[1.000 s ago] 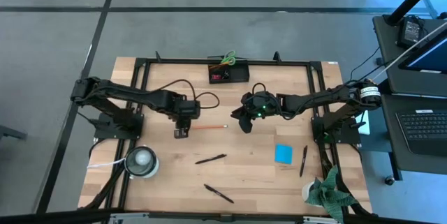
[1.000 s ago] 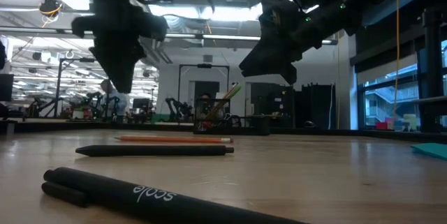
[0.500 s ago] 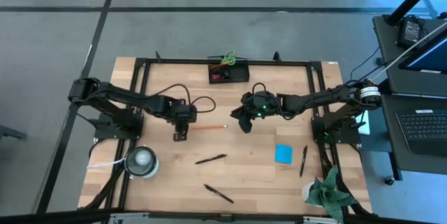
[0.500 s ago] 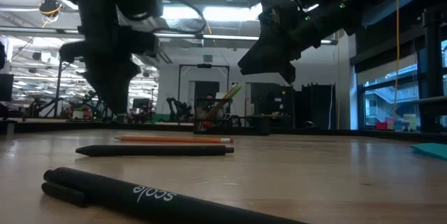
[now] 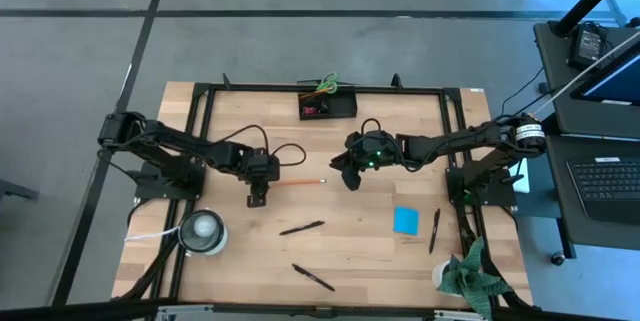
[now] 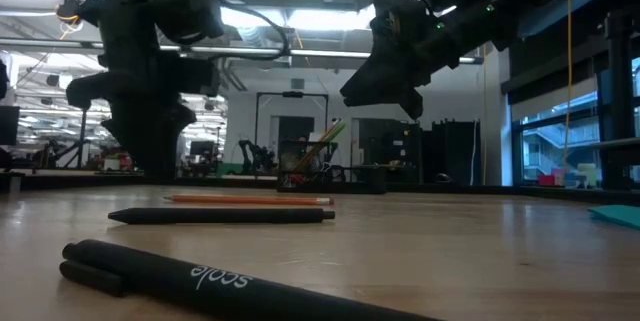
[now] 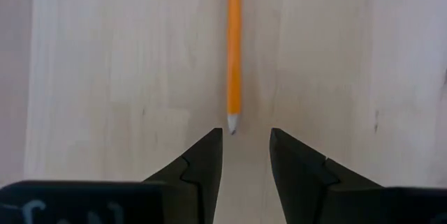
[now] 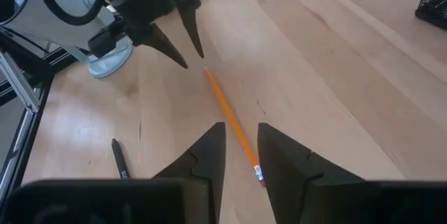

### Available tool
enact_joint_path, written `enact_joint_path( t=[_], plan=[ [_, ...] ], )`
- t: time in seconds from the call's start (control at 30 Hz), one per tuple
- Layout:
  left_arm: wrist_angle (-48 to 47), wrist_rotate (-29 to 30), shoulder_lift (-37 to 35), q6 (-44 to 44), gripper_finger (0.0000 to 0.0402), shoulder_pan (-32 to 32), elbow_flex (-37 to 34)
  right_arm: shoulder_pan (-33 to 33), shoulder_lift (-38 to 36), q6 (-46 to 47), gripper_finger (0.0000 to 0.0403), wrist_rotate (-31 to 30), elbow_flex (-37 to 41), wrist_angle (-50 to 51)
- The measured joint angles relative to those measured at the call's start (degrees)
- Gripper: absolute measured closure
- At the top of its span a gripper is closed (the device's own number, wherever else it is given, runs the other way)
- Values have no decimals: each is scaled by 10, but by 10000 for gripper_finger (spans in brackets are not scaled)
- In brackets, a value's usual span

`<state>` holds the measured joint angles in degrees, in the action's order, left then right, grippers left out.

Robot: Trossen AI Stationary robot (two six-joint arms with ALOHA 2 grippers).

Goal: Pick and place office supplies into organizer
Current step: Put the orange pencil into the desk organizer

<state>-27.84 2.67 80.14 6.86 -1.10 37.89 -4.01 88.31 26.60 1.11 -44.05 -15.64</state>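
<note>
Since two pens [image 6: 220, 216] lie nearest on the worktop [image 5: 370, 241], untouched, the work centres on the pencil [image 7: 235, 49] beyond. The left gripper [image 7: 246, 144] hangs over its tip, fingers [image 7: 209, 155] released and empty, likely lined up to grasp it. The right gripper [image 8: 239, 151] hovers above the other end, fingers parted, holding nothing. The organizer [image 5: 328, 107] sits farthest, well apart.

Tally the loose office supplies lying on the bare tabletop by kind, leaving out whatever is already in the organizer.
Black pens: 3
Orange pencil: 1
Blue note pad: 1
Total: 5
</note>
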Motion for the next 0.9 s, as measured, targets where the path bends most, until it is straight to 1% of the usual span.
enact_joint_path(
  t=[0.2,0.43,0.6,0.7,0.9],
  plan=[
    [37,22,16,0,288,-12,1,-6,0,-1,315,0,0,1],
    [34,25,61,7,288,-15,2,-7,0,1,315,0,0,2],
    [31,24,81,9,291,-15,4,-7,0,1,315,0,0,3],
    [32,23,83,9,305,-15,4,-7,0,0,315,0,0,3],
    [37,23,84,9,350,-15,4,-7,0,0,315,0,0,3]
  ],
)
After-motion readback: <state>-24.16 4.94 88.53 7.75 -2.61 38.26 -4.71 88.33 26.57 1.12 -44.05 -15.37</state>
